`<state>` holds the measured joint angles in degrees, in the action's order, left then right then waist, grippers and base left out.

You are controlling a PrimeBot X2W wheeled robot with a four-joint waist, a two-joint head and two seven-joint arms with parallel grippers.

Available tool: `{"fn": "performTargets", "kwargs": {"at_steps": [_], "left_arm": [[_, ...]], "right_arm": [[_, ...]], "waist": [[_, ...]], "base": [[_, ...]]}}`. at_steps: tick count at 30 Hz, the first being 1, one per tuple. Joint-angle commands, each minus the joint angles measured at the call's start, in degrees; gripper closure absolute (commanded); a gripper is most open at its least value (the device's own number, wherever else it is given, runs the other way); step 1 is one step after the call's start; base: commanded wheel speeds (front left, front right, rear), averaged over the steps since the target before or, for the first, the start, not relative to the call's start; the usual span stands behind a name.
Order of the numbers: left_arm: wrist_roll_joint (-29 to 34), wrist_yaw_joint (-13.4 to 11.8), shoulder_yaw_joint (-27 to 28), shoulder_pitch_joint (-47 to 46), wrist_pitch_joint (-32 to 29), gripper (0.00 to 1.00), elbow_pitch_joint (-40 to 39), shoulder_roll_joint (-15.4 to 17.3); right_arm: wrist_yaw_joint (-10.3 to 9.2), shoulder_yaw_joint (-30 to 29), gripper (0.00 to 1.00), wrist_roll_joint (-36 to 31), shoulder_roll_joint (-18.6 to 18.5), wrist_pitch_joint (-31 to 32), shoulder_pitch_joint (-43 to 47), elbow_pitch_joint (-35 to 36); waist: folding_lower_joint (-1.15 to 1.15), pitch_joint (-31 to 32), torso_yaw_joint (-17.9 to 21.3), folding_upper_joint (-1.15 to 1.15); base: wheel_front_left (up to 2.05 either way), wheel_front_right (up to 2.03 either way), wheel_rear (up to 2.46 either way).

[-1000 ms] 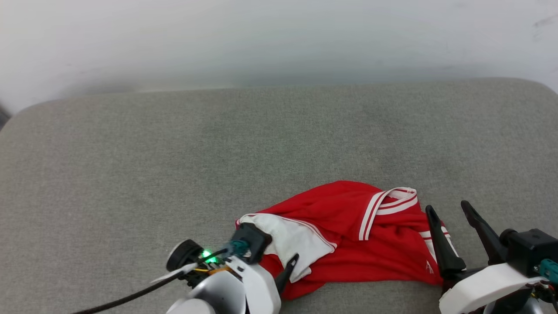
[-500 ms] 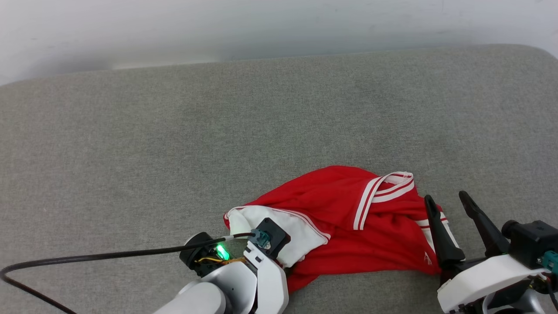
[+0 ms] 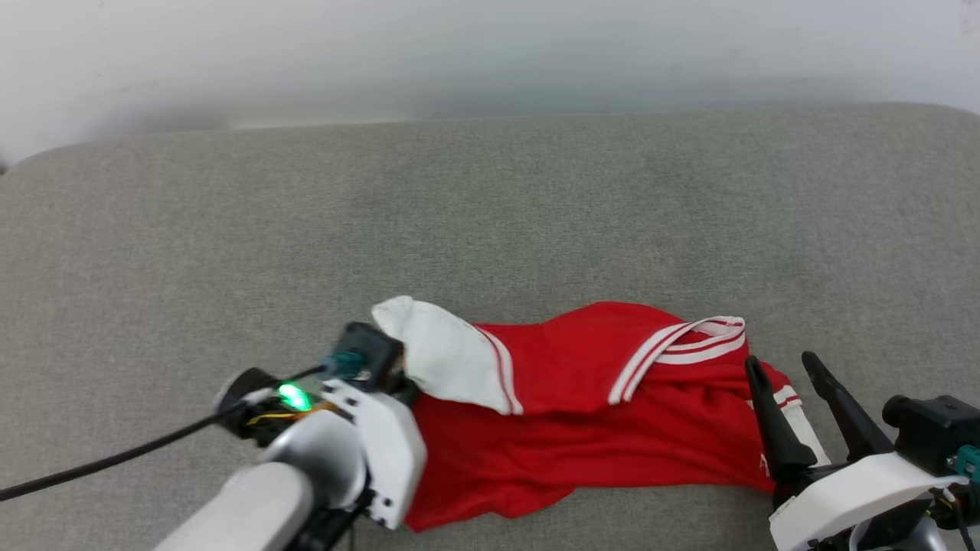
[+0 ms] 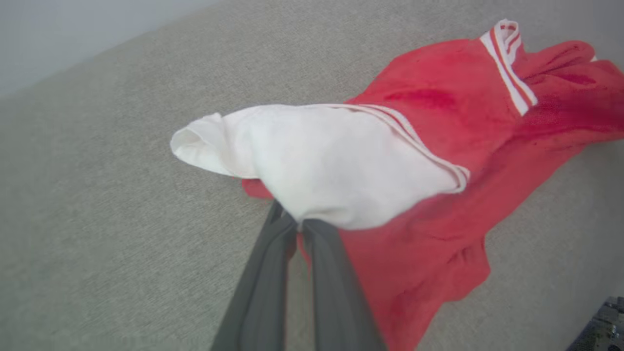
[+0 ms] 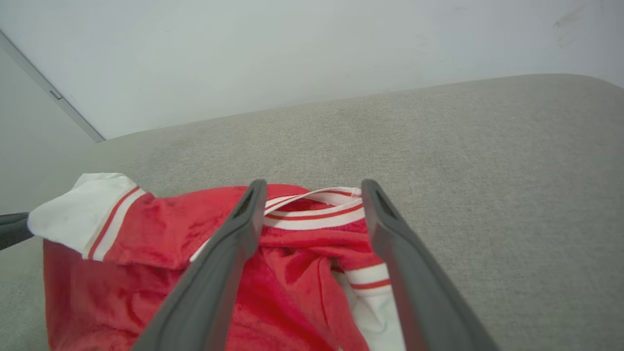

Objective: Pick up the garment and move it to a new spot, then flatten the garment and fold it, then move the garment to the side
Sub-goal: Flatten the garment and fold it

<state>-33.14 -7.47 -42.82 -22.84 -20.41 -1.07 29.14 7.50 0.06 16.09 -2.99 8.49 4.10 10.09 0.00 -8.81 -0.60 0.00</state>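
We are working with the garment (image 3: pixel 582 413) lying crumpled on the grey cushioned surface (image 3: pixel 490 229), in the lower centre of the head view, with its long axis running left to right across the frame. We are gripping its left end with the left gripper (image 4: pixel 297 222). In the left wrist view the two dark fingers are pressed together and clamped on the lower edge of the white sleeve (image 4: pixel 317 161). The sleeve is draping over the fingertips and appears raised off the surface, while the red body is lying toward the upper right of that frame. We are holding the right gripper (image 3: pixel 780 360) at the lower right of the head view, at the garment's opposite end, with its fingers spread wide apart and grasping nothing. In the right wrist view the striped collar (image 5: pixel 317 209) is sitting between the two fingers, just below their tips; we cannot tell whether the fingers are touching the cloth. We are judging the right arm to be the nearer one to the collar end, but the coming move is opening the left gripper and closing it again.
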Motion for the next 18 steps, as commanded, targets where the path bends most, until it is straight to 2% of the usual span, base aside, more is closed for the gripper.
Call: {"fn": "performTargets", "kwargs": {"at_steps": [1,6,9,11,14,15,16,17,18], "left_arm": [[-0.53,-1.29,1.45,1.40,0.60,1.00,-0.71,1.29],[-3.96,-5.92,7.46,6.39,1.64,1.00,-0.88,5.56],[-7.52,-7.93,10.90,10.66,2.87,1.00,0.81,6.66],[-10.24,-8.66,12.69,13.55,3.81,1.00,1.99,6.39],[-13.15,-8.17,14.02,16.98,5.26,1.00,3.96,5.61],[-13.50,-7.79,14.24,17.55,6.04,0.91,4.33,5.29],[-13.86,-7.64,14.46,17.83,6.95,0.54,4.55,4.80],[-13.81,-7.41,14.67,18.12,8.12,0.00,4.62,4.36],[-13.29,-7.64,15.05,18.15,9.93,0.00,4.58,3.83]], "right_arm": [[-0.02,-0.14,0.00,0.28,0.17,0.09,0.41,-0.25],[-0.02,-0.25,0.00,0.66,0.16,0.44,0.42,-0.44],[-0.02,-0.35,0.00,0.61,0.16,0.92,0.29,-0.47],[-0.02,-0.56,0.00,0.43,0.16,1.18,0.28,-0.49],[-0.02,-0.83,0.00,0.21,0.16,1.28,0.27,-0.37],[-0.02,-1.00,0.00,0.18,0.17,1.31,0.30,-0.27],[-0.02,-1.15,0.00,0.03,0.17,1.31,0.28,-0.11],[-0.02,-1.32,0.00,-0.22,0.17,1.38,0.25,0.04],[-0.02,-1.40,0.00,-0.20,0.17,1.40,0.13,0.18]], "waist": [[0.00,0.18,-0.44,0.00],[0.00,0.02,-1.02,0.00],[0.00,-0.23,-1.03,0.00],[0.00,-0.41,-1.06,0.00],[0.00,-0.53,-1.13,0.00],[0.00,-0.57,-1.22,0.00],[0.00,-0.58,-1.35,0.00],[0.00,-0.54,-1.48,0.00],[0.00,-0.43,-1.62,0.00]], "base": [[0.00,0.00,0.00],[0.00,0.00,0.00],[0.00,0.00,0.00],[0.00,0.00,0.00],[0.00,0.00,0.00],[0.00,0.00,0.00],[0.00,0.00,0.00],[0.00,0.00,0.00],[0.00,0.00,0.00]]}}
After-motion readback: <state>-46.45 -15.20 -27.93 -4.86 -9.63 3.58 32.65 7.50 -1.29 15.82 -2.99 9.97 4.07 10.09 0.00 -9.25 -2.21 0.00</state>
